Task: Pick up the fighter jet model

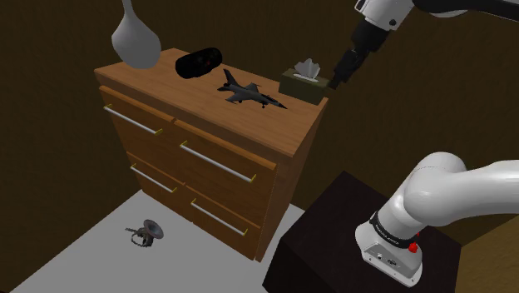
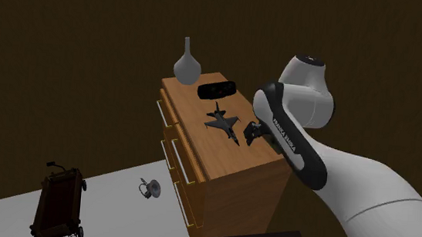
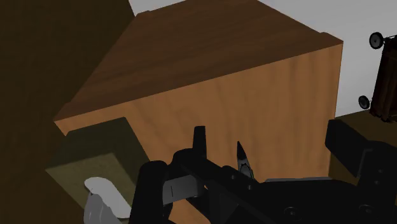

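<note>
Gripper (image 1: pixel 339 73) hovered at the surface's corner.
Its opening I could not tell; coming down, it might knock the tissue box (image 1: pixel 301 86) before reaching the fighter jet model (image 1: pixel 247 91).

A dresser (image 1: pixel 274 131) of warm brown wood shows its grain under a smooth satin finish. Its drawer handles (image 1: pixel 216 161) are pale brushed metal. Just beside the matt black gripper (image 1: pixel 336 81) sits a dull olive tissue box (image 1: pixel 303 86), possibly card in this dim light, with soft white paper tissue (image 1: pixel 309 68) rising from it. Farther from the gripper, the fighter jet model (image 1: pixel 247 92) is dark grey and matt. Beyond it, a black cylinder (image 1: pixel 198 62) has a faint sheen and a grey vase (image 1: pixel 135 37) is smooth. The arm (image 1: pixel 453 193) is glossy white.
</note>
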You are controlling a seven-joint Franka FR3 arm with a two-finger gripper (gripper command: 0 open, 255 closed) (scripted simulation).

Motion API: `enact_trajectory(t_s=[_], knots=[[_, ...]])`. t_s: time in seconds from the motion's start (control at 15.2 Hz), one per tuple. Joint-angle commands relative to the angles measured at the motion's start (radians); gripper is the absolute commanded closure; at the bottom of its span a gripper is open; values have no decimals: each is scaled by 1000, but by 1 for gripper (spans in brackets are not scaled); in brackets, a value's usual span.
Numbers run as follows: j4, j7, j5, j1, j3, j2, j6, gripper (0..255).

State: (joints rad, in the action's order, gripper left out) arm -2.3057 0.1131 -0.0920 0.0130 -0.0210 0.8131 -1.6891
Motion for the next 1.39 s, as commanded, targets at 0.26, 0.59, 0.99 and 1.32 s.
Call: enact_trajectory(t_s=[0.26, 0.59, 0.99, 1.32], knots=[[45, -20, 10, -6, 39, -144, -90, 0], [130, -52, 36, -7, 86, -332, -181, 0], [274, -103, 93, -5, 137, -566, -253, 0], [412, -148, 153, -10, 166, -746, -275, 0]])
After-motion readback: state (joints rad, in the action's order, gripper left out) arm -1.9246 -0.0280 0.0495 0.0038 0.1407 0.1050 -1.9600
